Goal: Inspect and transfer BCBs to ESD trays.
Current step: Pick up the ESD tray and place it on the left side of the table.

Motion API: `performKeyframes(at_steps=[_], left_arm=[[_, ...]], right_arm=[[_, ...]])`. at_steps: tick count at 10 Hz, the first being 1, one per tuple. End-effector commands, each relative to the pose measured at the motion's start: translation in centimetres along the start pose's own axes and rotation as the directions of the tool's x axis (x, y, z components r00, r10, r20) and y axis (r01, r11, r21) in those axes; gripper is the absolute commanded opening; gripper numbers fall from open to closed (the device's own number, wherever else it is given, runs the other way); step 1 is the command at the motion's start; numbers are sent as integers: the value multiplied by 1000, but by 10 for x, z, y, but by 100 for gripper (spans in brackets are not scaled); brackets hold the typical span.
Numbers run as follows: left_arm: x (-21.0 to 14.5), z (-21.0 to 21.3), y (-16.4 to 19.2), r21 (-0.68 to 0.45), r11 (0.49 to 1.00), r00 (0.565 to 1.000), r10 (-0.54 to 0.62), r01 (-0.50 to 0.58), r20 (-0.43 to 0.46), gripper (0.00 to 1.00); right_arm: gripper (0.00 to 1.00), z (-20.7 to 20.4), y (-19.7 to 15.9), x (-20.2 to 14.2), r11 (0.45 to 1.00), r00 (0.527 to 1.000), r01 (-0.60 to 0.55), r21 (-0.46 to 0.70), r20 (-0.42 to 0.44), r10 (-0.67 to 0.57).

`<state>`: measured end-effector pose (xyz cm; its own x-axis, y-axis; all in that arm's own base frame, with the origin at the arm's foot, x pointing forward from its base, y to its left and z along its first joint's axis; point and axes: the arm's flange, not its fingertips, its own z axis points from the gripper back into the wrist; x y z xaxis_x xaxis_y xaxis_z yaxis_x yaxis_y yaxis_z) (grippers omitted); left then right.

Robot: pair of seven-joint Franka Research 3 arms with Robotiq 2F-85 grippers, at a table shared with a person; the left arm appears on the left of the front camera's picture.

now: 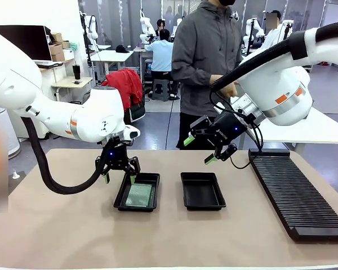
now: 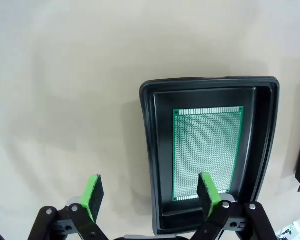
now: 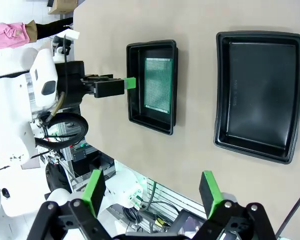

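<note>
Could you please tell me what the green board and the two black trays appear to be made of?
Green board: likely fibreglass laminate, matte, judging by its dense grid of tiny holes. Left tray and right tray: probably moulded plastic, smooth with a slight sheen, rounded corners and raised rims.

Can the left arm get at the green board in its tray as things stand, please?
Probably yes. The left gripper hangs open right over the edge of the tray, and the board lies flat and uncovered inside, with nothing between them. Lying flush on the floor, it might be awkward to pinch.
</note>
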<state>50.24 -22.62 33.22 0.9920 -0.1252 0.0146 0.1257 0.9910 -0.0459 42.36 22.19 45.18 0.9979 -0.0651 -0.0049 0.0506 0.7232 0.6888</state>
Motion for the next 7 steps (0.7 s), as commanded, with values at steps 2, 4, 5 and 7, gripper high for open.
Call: performKeyframes(at_steps=[2,4,5,7], left_arm=[[6,-18,1,8,1000,1000,-5,5,-1,100],[6,-22,2,2,1000,1000,3,-3,-4,100],[5,-23,3,-8,1000,1000,1,-1,-7,100],[2,-21,2,-1,1000,1000,6,-6,-24,100]], right_arm=[[100,1,1,1,1000,1000,7,-15,2,-7],[100,1,1,1,1000,1000,7,-15,2,-7],[100,1,1,1,1000,1000,7,-15,2,-7],[100,1,1,1,1000,1000,7,-15,2,-7]])
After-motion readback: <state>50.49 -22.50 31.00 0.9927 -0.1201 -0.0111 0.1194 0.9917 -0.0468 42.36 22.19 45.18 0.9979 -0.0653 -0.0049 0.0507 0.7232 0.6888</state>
